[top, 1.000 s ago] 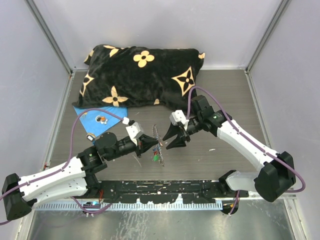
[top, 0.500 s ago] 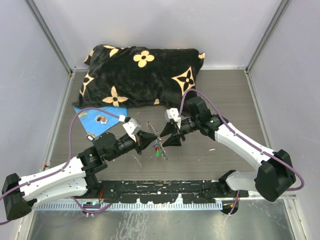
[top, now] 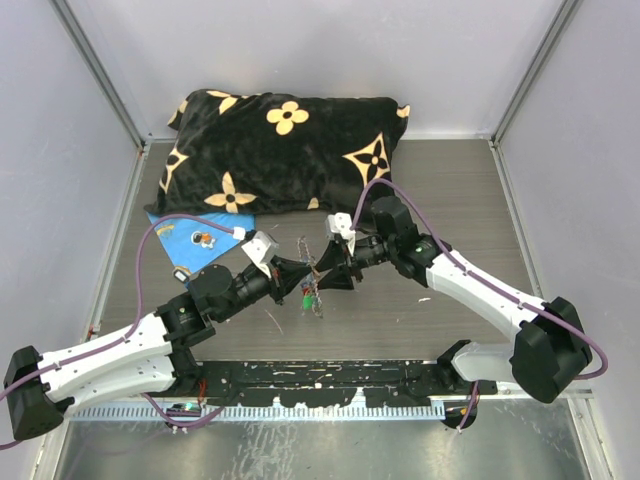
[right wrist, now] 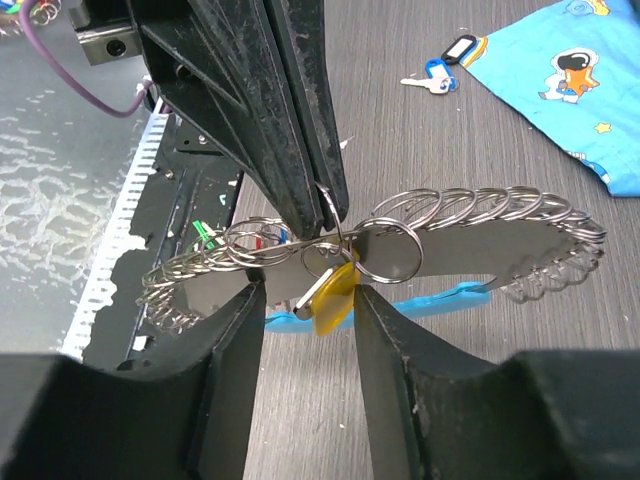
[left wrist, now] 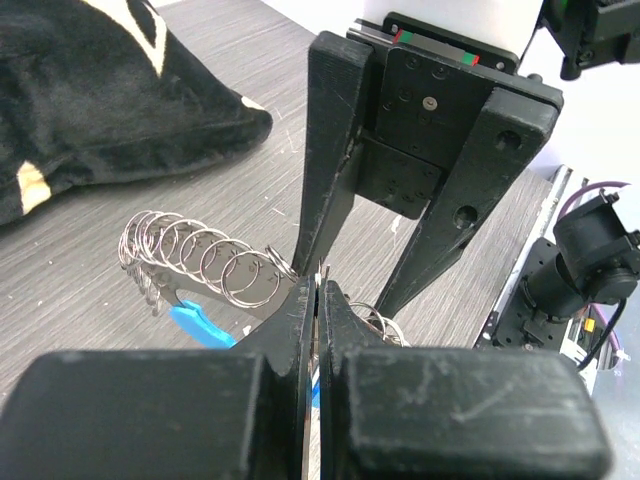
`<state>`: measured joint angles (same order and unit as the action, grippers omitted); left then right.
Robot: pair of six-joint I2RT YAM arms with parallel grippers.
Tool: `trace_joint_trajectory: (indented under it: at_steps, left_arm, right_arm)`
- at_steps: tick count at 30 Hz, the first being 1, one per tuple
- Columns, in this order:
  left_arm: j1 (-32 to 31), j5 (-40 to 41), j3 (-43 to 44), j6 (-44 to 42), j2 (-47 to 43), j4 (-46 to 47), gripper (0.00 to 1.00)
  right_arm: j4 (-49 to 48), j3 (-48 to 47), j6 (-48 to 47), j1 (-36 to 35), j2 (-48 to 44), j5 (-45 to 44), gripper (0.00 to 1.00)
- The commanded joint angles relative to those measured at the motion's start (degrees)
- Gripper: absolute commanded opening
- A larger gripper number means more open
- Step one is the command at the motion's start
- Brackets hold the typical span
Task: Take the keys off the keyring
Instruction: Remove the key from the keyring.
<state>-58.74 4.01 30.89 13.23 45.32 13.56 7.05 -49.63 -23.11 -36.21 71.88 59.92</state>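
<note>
The keyring (right wrist: pixel 470 240) is a flat grey metal loop strung with several wire rings, with a light-blue curved section (right wrist: pixel 440 300). My left gripper (left wrist: pixel 315 300) is shut on its metal edge and holds it above the table. A yellow-headed key (right wrist: pixel 335 295) hangs from one ring between the fingers of my right gripper (right wrist: pixel 310 325), which is open. In the top view the keyring (top: pixel 312 262) sits between the left gripper (top: pixel 298 272) and the right gripper (top: pixel 332 268), and small keys (top: pixel 311 297) with coloured heads dangle below it.
A black flowered pillow (top: pixel 285 150) lies across the back of the table. A blue printed sheet (top: pixel 195 235) lies at the left, and a loose key with blue and white tags (right wrist: pixel 440 78) lies beside it. A black rail (top: pixel 320 385) runs along the near edge.
My right gripper has moved left up to the keyring, so its fingers now flank the yellow key. The left gripper has shifted slightly up with the keyring.
</note>
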Motion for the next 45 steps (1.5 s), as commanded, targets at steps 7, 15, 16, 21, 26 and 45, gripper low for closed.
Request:
trace_joint_trajectory:
  at_steps: [7,15,16,21,26,45]
  left_arm:
    - [0.11,4.95,2.9,3.44,-0.15,7.42,0.0]
    - [0.1,4.98,3.09,3.56,-0.29,5.89,0.0]
    - [0.12,4.96,3.01,3.48,-0.43,5.6,0.0]
    - [0.12,4.45,2.9,1.98,-1.42,3.42,0.0]
    - [0.06,1.32,3.36,-1.57,-2.52,0.66,0.0]
    - [0.2,-14.5,15.36,-18.77,2.67,-20.06,0.0]
  right_arm:
    - [-7.65,0.69,4.48,-1.12,-2.02,-6.57,0.33]
    - [-3.8,-1.77,1.33,-0.99,-2.92,-7.72,0.11]
    - [-2.95,-2.25,0.75,-0.91,-3.15,-7.79,0.09]
    - [1.28,-4.37,-2.22,0.19,-4.2,-7.91,0.02]
    - [4.67,-5.99,-4.02,1.1,-4.87,-7.05,0.01]
    - [18.45,-9.65,-17.62,1.14,-5.16,-0.25,0.01]
